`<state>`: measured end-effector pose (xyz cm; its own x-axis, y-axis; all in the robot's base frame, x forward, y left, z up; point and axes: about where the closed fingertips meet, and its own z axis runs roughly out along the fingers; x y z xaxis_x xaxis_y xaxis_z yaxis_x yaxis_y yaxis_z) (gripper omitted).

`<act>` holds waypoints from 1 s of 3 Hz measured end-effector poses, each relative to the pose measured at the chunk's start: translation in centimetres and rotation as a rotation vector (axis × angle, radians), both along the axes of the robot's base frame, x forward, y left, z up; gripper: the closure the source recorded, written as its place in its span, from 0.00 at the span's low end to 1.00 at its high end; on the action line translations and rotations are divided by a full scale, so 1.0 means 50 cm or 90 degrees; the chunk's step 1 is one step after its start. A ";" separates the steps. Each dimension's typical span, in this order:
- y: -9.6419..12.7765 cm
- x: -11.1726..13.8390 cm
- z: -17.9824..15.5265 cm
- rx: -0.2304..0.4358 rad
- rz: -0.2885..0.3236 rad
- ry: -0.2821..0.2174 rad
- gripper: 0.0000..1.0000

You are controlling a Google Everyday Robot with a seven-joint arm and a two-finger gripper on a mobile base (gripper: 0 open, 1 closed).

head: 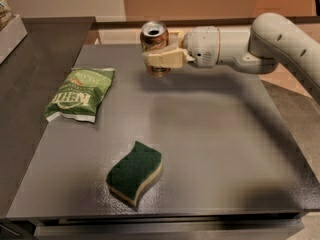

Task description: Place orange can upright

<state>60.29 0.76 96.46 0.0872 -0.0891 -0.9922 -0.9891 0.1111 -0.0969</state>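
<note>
- Three things show on or over the dark grey table point(215, 134): a sponge, a chip bag and an orange can.
- The sponge point(135, 171), green on top with a yellow layer beneath and a wavy outline, lies flat near the table's front edge; every place below is given from it.
- The orange can point(154, 39) is well beyond the sponge, toward the table's far edge and slightly to the right in view. It stands close to upright, with its silver top and dark opening facing up.
- The tool point(159, 48) is at the same spot, well beyond the sponge, pinching the orange can across its sides. One cream finger point(162, 59) lies across the can's near face, and the other is mostly hidden behind the can.
- The can's lower end hangs clear above the table surface, with a soft shadow spreading to the right of it; the base does not touch the table.
- The white arm point(280, 39) runs from the tool out to the right, far beyond and right of the sponge, roughly level over the table's back edge.
- The green chip bag point(80, 94) lies flat beyond and to the left of the sponge, well apart from it and from the can.
</note>
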 end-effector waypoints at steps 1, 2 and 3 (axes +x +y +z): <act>0.014 -0.016 -0.031 0.003 0.025 0.033 1.00; 0.032 -0.029 -0.056 0.006 0.046 0.057 1.00; 0.051 -0.042 -0.079 0.001 0.065 0.076 1.00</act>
<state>58.22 3.31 92.53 -0.0223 -0.0846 -0.9962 -0.9997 0.0089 0.0216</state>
